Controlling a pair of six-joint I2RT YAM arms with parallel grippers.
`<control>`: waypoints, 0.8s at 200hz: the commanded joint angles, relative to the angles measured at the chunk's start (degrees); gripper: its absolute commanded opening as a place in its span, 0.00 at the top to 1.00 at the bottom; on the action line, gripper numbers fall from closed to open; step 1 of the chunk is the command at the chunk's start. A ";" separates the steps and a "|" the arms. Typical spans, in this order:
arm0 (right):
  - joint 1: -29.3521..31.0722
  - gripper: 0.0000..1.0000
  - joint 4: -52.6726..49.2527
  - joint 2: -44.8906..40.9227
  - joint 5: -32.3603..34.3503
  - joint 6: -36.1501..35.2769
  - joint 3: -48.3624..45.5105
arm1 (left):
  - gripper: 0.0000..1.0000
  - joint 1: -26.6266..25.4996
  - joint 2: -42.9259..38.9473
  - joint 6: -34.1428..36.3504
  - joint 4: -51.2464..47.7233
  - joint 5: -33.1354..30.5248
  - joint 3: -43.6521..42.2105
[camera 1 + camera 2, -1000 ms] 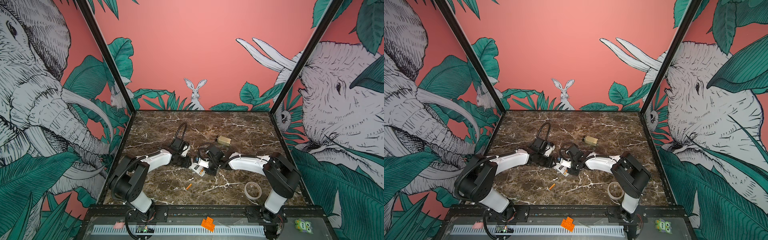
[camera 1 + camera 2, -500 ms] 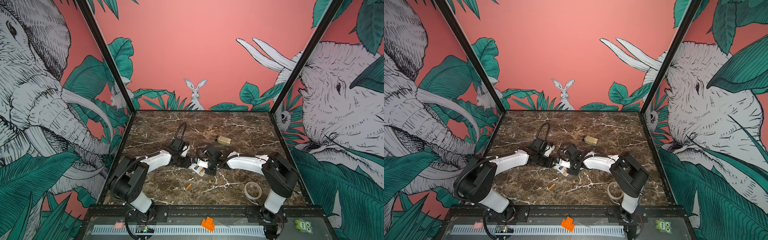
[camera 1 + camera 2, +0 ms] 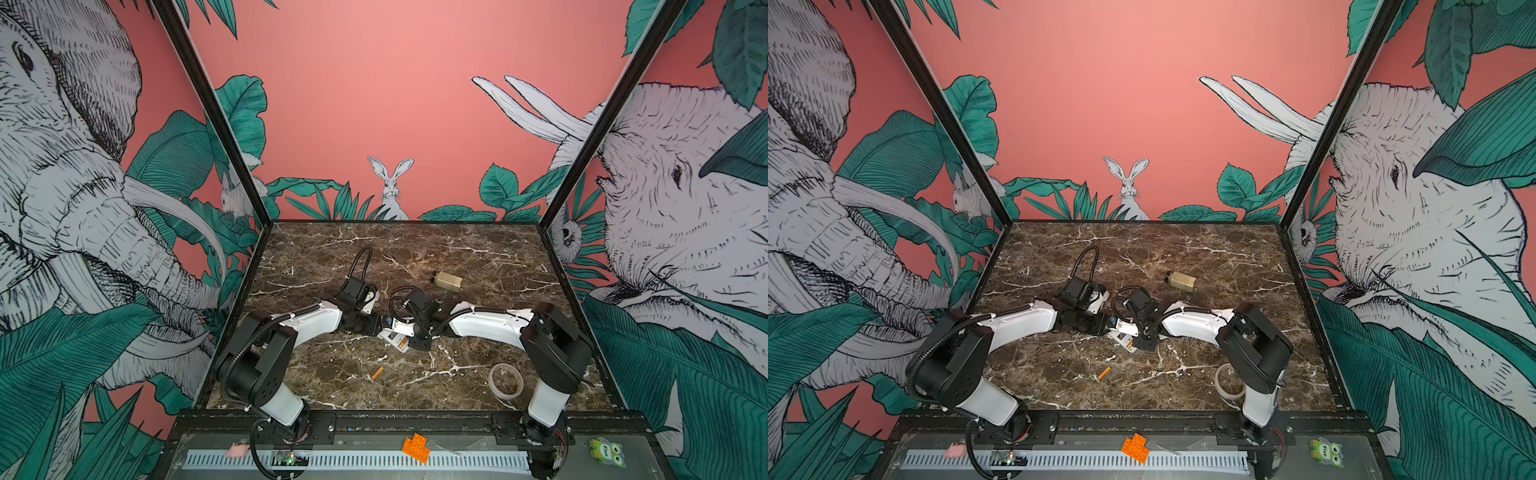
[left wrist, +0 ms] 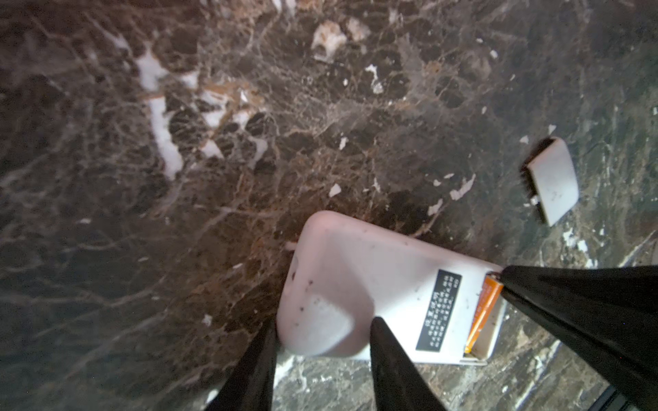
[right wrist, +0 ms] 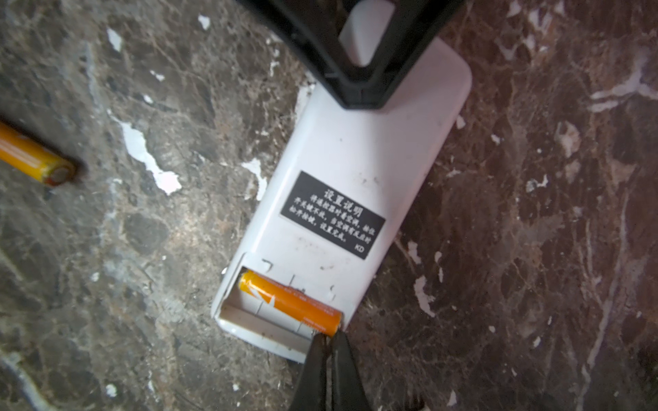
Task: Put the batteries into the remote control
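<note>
Remote control (image 5: 359, 149): lay label-up in middle of bench (image 3: 478, 249), pinched at one end by left gripper (image 4: 322, 325), first battery (image 5: 290, 302) lying in open compartment. Right gripper (image 5: 331, 338): pressed together, tips at that battery's end. Second battery (image 3: 377, 372): lay loose on bench, apart.

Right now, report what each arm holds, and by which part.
Left jaws clamp the remote control by its end opposite the loaded battery. Right jaws, shut, hold nothing.

Light: bright, even; shadows soft.
Top views: sharp, edges bowed.
Wrist views: softer; nearest parts blurred, dim corners.
</note>
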 commanded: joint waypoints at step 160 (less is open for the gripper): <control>1.95 0.91 -2.28 7.24 -0.91 2.51 1.16 | 0.57 -0.15 -1.68 -1.51 -0.60 0.28 -3.87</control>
